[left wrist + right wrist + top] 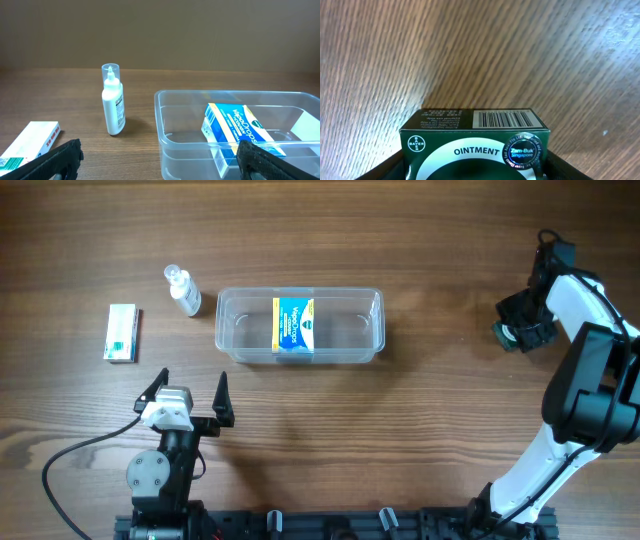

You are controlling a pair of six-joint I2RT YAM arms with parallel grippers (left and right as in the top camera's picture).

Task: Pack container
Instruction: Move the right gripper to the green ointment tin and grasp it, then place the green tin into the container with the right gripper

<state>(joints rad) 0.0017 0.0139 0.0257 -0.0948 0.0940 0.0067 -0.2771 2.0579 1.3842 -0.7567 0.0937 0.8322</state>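
The clear plastic container (229, 330) stands at mid-table with a blue and yellow box (294, 325) lying inside it. In the left wrist view the container (165, 125) is at the right, with the blue box (235, 132) in it. My left gripper (191, 385) is open and empty, just in front of the container's left end. My right gripper (517, 330) is at the far right, well away from the container. It is shut on a dark green ointment box (475, 145), which fills the space between its fingers.
A small white bottle with a clear cap (183, 291) stands left of the container and also shows in the left wrist view (113, 102). A white box with green print (122, 332) lies further left. A black cable trails at the front left.
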